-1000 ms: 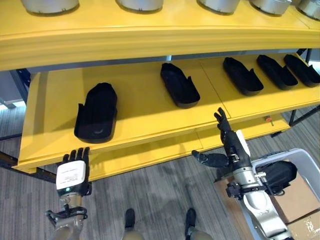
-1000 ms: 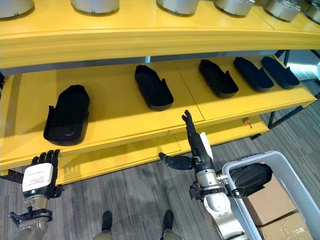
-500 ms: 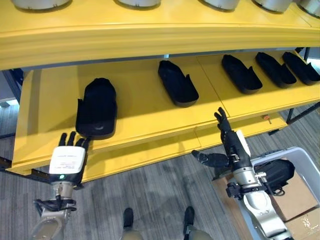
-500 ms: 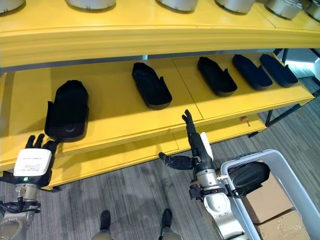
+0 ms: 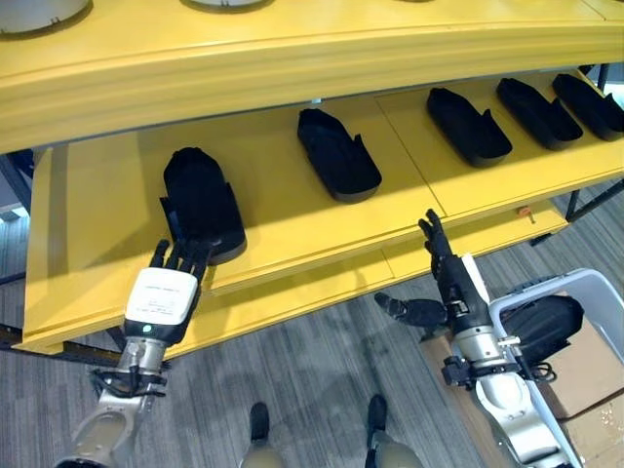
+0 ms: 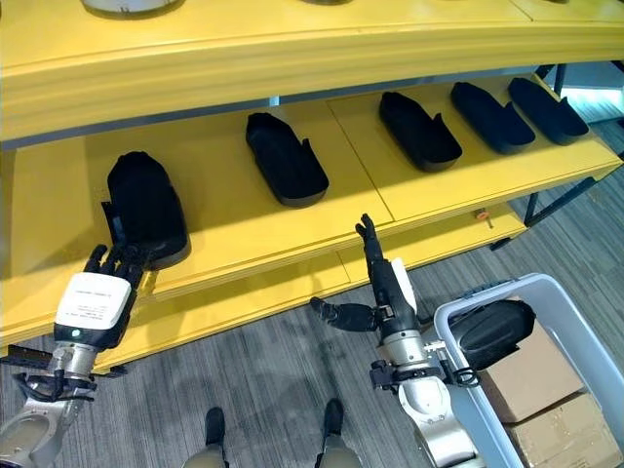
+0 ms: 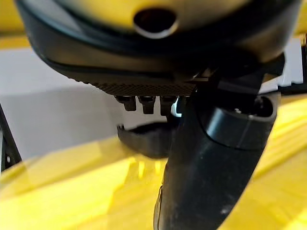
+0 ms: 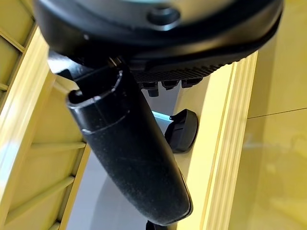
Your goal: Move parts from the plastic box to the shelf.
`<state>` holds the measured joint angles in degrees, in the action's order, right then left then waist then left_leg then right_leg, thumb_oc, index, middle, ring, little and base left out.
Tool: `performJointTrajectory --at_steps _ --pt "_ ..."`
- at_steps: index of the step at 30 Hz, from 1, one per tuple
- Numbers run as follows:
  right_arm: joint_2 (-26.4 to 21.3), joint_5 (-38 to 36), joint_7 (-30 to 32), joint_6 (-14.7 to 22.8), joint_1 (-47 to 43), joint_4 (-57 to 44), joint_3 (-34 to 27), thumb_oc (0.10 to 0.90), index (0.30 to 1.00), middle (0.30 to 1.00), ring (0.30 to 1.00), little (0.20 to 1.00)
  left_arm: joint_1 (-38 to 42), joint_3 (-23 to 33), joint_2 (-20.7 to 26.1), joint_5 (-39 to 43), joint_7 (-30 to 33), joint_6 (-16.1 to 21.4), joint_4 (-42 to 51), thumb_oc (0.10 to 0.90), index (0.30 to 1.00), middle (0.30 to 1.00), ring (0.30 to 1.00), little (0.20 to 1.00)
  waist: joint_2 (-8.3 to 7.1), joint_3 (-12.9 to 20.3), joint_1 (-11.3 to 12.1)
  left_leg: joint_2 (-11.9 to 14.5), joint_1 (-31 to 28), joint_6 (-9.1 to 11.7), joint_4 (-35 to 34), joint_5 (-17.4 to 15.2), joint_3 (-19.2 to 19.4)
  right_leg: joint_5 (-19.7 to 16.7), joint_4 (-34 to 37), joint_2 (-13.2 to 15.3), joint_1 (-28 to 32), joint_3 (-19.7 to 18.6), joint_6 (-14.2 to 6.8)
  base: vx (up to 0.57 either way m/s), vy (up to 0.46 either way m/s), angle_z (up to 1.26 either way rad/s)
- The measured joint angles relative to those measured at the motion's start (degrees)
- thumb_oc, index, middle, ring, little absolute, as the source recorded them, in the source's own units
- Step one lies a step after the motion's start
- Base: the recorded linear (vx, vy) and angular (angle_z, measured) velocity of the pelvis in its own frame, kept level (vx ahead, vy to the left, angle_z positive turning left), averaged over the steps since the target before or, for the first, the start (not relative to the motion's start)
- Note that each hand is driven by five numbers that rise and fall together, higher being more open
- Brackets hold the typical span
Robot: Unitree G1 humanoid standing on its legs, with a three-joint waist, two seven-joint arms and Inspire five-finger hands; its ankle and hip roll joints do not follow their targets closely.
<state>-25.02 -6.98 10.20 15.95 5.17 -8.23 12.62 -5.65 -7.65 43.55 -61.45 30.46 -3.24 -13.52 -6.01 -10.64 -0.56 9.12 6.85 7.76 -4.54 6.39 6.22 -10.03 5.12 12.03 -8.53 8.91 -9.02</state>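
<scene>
Several black shoe-shaped parts lie on the yellow shelf (image 5: pixel 292 229). My left hand (image 5: pixel 164 296) reaches over the shelf's front edge, its straight fingers (image 5: pixel 182 256) touching the near end of the leftmost part (image 5: pixel 200 198); the left wrist view shows that part (image 7: pixel 144 139) just past the fingertips. Other parts (image 5: pixel 337 154) (image 5: pixel 468 125) lie further right. My right hand (image 5: pixel 454 279) hangs open and empty in front of the shelf, fingers pointing up and thumb out. One black part (image 5: pixel 541 325) lies in the white plastic box (image 6: pixel 492 292) at lower right.
A yellow upper shelf (image 5: pixel 292 58) overhangs the parts and carries silver round items (image 5: pixel 29 10). Cardboard boxes (image 6: pixel 546 409) sit inside the plastic box. Bare yellow shelf lies between the leftmost part and the second one. Grey floor lies below.
My left hand has risen from below the shelf's edge to the leftmost part and touches it; the part's near end has swung slightly right. The view has shifted. The right hand has stayed still.
</scene>
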Motion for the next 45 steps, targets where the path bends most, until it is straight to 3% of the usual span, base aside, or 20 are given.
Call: performJointTrajectory --at_steps 13,21,33,38,45 --pt "0.0 0.0 -0.27 0.0 0.65 -0.01 -0.12 0.9 1.0 1.0 1.0 1.0 -3.66 1.56 -2.8 2.77 0.03 0.54 1.81 0.9 1.0 1.0 1.0 1.0 0.08 0.0 -0.45 0.03 -0.27 -0.04 0.0 -0.02 0.34 -0.02 0.04 0.03 0.2 -0.13 0.01 0.0 -0.001 0.0" --pt "-0.04 0.03 -0.4 -0.01 1.28 -0.16 -0.45 0.9 1.0 1.0 1.0 1.0 -13.39 8.21 -4.38 4.97 0.15 3.07 13.01 0.9 1.0 1.0 1.0 1.0 1.1 -0.52 0.93 0.0 -0.92 -0.54 -0.01 -0.62 -0.25 0.35 0.32 0.1 1.19 0.27 -0.06 0.0 -0.004 0.02" --pt "-0.09 0.07 -0.33 -0.01 1.66 -0.51 -0.87 0.9 1.0 1.0 1.0 1.0 -14.31 13.07 -4.4 6.18 0.9 5.89 23.78 0.9 1.0 1.0 1.0 1.0 1.57 -0.49 2.25 -0.06 -0.95 -0.04 0.02 -0.27 -0.65 0.42 -0.08 0.18 1.67 1.02 -0.15 0.0 -0.004 0.02" --pt "-0.18 0.09 -0.34 -0.01 1.65 -0.53 -0.92 0.9 1.0 1.0 1.0 1.0 -13.08 11.83 -4.41 9.4 1.42 8.05 26.88 0.9 1.0 1.0 1.0 1.0 1.73 -0.45 1.95 -0.06 -1.09 -0.04 0.02 -0.26 -0.67 0.44 -0.08 0.19 1.8 1.05 -0.16 0.0 0.0 0.0" --pt "-0.26 0.18 0.15 -0.02 1.64 -0.54 -0.93 0.9 1.0 1.0 1.0 1.0 -9.31 3.34 -4.33 11.87 0.09 9.8 26.03 0.9 1.0 1.0 1.0 1.0 2.01 -0.39 0.65 -0.07 -1.17 -0.02 0.02 -0.11 -0.75 0.39 -0.08 0.17 1.93 1.06 -0.12 0.0 0.0 0.0"
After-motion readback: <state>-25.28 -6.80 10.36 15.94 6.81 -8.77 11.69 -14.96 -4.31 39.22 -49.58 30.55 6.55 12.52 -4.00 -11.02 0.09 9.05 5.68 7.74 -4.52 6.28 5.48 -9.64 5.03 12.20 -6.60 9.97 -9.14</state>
